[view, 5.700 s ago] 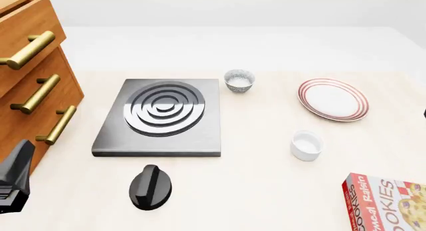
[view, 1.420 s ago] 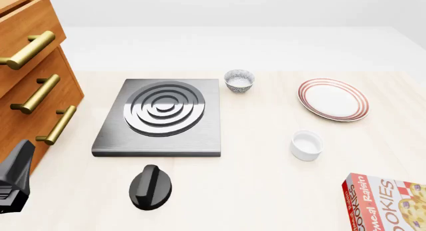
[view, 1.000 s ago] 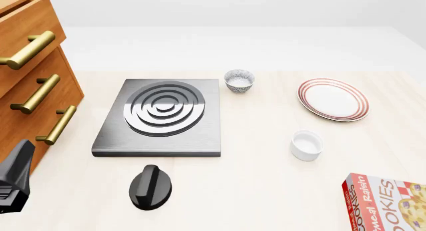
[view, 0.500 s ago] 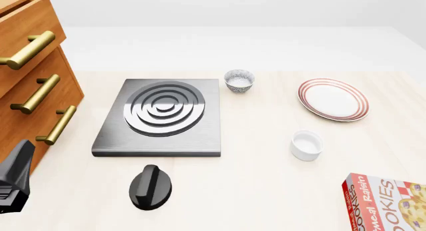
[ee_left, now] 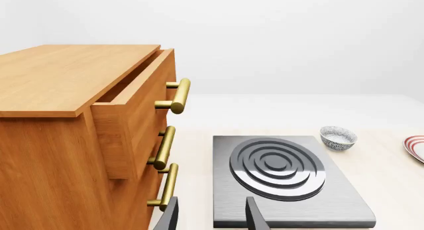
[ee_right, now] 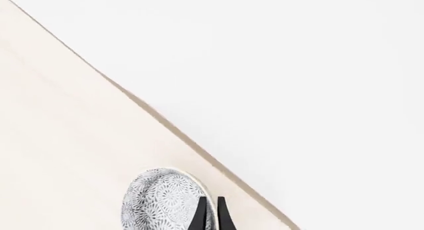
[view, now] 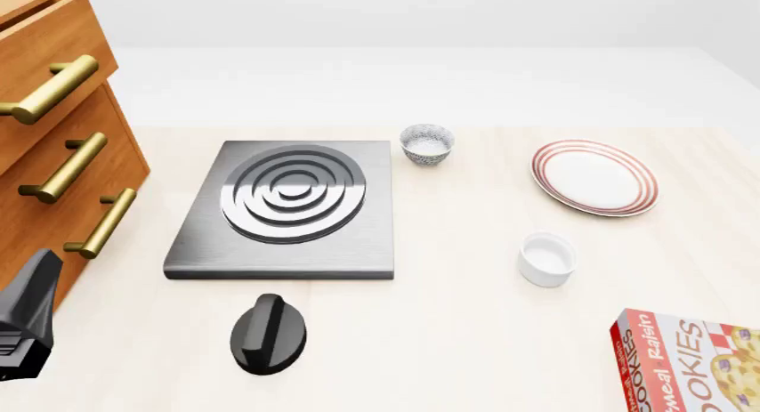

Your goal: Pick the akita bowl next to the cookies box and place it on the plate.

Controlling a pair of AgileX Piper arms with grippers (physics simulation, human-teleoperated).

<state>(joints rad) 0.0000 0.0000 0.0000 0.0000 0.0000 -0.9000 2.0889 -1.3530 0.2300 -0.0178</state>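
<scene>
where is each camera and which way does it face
Front: above the arms' side, looking down the table; dark left arm shows.
Left wrist: low, facing wooden drawer cabinet and grey ringed hob; open left gripper shows.
Right wrist: facing grey-and-white speckled bowl near table edge; right gripper shows.
Front and left wrist share the hob.

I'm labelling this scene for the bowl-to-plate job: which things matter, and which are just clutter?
Job: grey-and-white speckled bowl near the table edge; red cardboard cookies box; round white red-ringed plate.
Clutter: second speckled bowl beside the stove; plain white cup; grey metal stove plate; black knob; wooden drawer cabinet.
</scene>
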